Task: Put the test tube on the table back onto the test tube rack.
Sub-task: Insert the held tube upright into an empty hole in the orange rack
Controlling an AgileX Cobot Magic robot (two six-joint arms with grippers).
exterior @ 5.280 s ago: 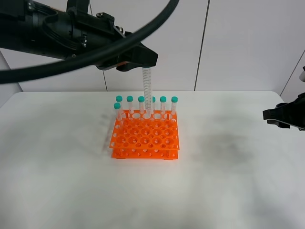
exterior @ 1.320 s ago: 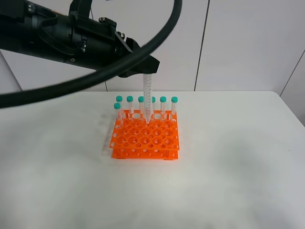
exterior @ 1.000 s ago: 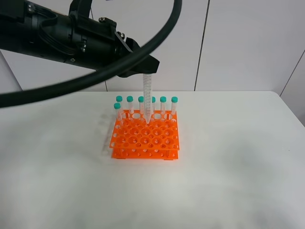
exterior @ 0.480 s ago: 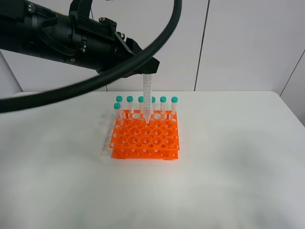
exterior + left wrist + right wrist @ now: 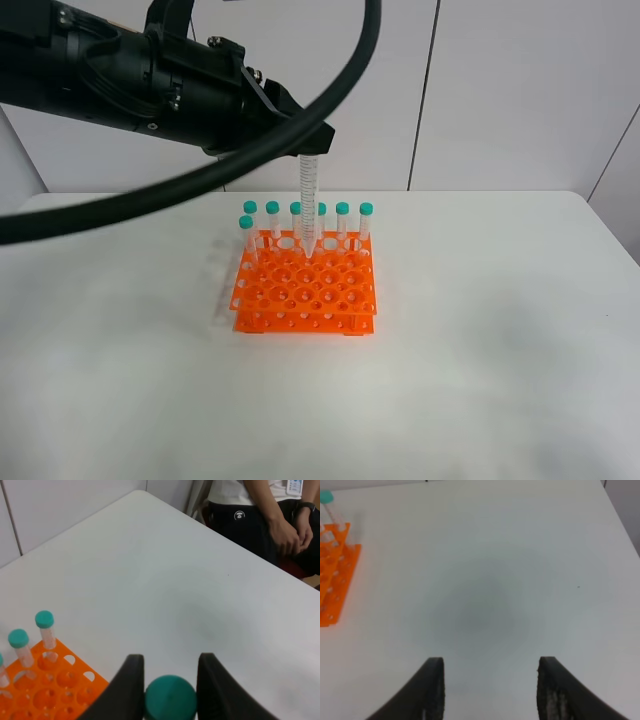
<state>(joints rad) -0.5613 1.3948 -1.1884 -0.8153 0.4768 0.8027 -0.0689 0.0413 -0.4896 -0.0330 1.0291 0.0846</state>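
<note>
My left gripper is shut on the test tube and holds it upright by its teal cap. The tube's tip is at the top tier of the orange test tube rack, in the second row from the back, near the middle. Several identical teal-capped tubes stand in the rack's back row and one at the left. In the left wrist view the black fingers clamp the cap, with the rack below. My right gripper is open and empty over the bare white table.
The rack's edge shows in the right wrist view with one tube. A seated person is beside the table's far corner. The thick black left arm and cable span the upper left of the exterior view.
The left gripper has lowered the tube slightly, so its tip now sits at the rack's top holes. The right gripper, seen at the right edge 5.3 s ago, has left the exterior view.
</note>
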